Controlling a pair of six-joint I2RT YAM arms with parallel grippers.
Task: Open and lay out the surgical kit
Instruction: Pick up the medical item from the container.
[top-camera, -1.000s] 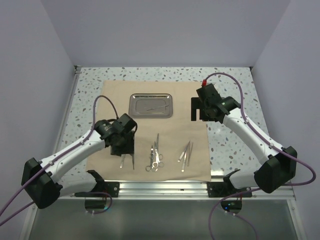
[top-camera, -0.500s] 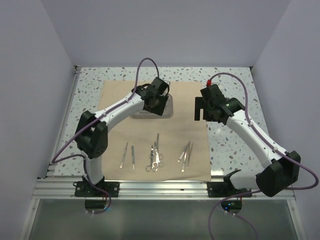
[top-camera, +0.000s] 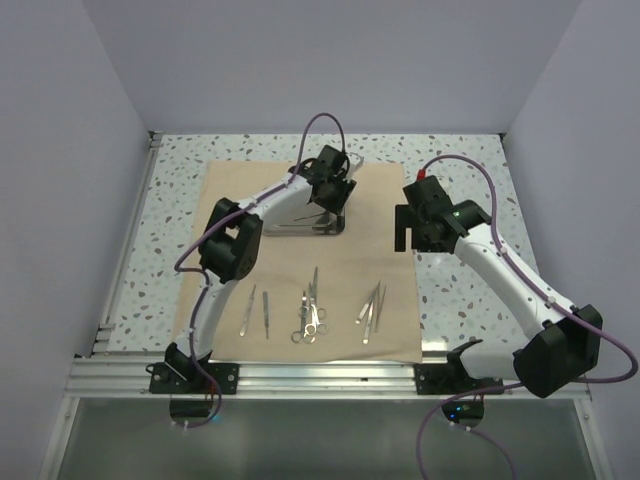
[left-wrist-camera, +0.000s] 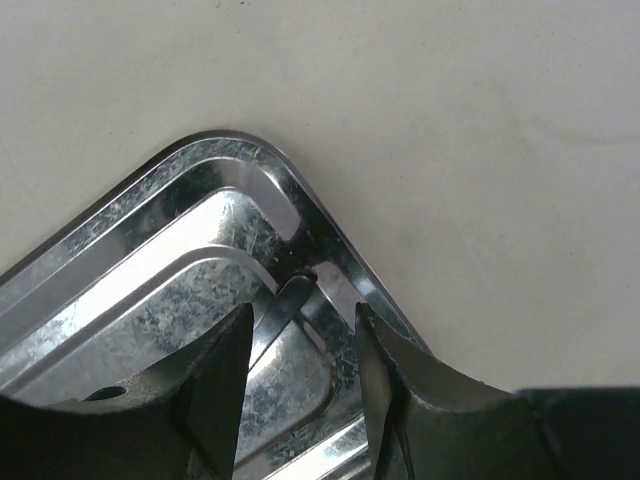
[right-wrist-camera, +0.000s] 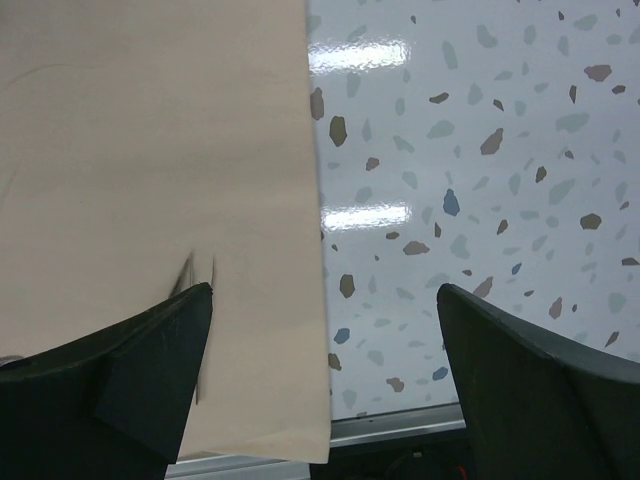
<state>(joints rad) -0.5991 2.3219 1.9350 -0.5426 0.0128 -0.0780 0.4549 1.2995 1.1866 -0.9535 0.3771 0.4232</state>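
Observation:
The surgical kit's tan cloth (top-camera: 350, 270) lies spread flat, with the steel tray (top-camera: 283, 216) at its back. Ring-handled scissors (top-camera: 310, 315) and thin tweezers (top-camera: 250, 310) lie in a row on the near part of the cloth. My left gripper (top-camera: 330, 195) reaches down into the tray's right end. In the left wrist view its fingers (left-wrist-camera: 225, 370) stand apart on either side of a thin steel instrument (left-wrist-camera: 283, 312) in the tray's corner (left-wrist-camera: 230, 150), and neither touches it. My right gripper (top-camera: 410, 228) hangs wide open and empty above the cloth's right edge (right-wrist-camera: 300, 200).
Speckled tabletop (top-camera: 460, 180) surrounds the cloth. A metal rail (top-camera: 320, 375) runs along the near edge by the arm bases. Grey walls close in the left, back and right sides. More tweezers (top-camera: 372, 305) lie on the cloth near the right.
My left arm swung from the near left of the cloth up to the tray, leaving two tweezers lying there. Its jaws narrowed a little. The right gripper barely shifted.

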